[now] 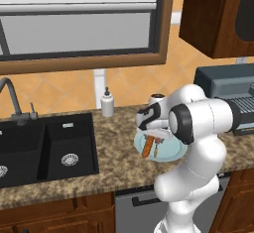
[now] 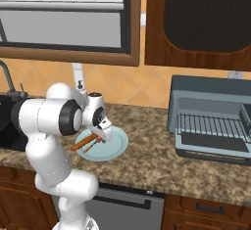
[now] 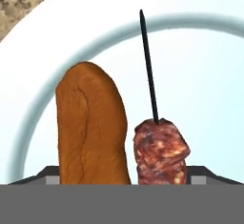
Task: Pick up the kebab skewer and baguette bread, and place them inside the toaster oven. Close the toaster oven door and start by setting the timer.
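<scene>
The orange-brown baguette bread (image 3: 90,127) and the kebab skewer (image 3: 159,149) lie side by side on a pale blue plate (image 3: 200,85). My gripper (image 3: 124,175) is low over them, jaws wide and straddling both, a dark fingertip at each outer side. From the left base view the gripper (image 1: 151,138) sits over the bread (image 1: 144,147) and skewer (image 1: 156,146) on the plate (image 1: 171,150). The toaster oven (image 2: 211,111) stands to the right, its door (image 2: 211,148) folded down and the wire rack showing. I cannot tell whether the fingertips touch the food.
A black double sink (image 1: 47,147) with a faucet (image 1: 12,100) lies to the left. A white soap dispenser (image 1: 107,103) stands at the back wall. Dark wood cabinets hang above the toaster oven. Bare granite counter (image 2: 147,150) lies between plate and oven.
</scene>
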You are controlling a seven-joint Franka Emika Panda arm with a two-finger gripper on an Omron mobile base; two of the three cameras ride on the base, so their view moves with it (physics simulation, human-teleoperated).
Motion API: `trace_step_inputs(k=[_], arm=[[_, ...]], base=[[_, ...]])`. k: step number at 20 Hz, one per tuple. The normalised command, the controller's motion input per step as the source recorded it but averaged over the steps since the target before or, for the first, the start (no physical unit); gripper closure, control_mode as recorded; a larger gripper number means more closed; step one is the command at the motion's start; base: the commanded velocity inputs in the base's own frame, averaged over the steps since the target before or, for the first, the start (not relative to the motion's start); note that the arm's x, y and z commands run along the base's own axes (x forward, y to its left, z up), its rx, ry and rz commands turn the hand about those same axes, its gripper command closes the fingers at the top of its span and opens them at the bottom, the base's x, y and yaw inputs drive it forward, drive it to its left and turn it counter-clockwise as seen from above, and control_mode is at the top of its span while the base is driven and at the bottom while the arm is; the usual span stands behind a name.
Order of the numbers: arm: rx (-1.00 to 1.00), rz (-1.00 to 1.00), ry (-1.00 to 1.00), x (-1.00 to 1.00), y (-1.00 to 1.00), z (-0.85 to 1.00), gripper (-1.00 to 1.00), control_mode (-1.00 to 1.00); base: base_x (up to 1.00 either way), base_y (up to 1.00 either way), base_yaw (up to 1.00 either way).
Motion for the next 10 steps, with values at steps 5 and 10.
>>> trace_step_inputs(k=[5, 10], arm=[[0.02, 0.0, 0.0, -0.24, -0.21, 0.55, 1.0, -1.0], [0.03, -0.02, -0.05, -0.62, -0.35, 0.6, 1.0, -1.0]], base=[[0.0, 0.0, 0.0], [0.0, 0.0, 0.0]])
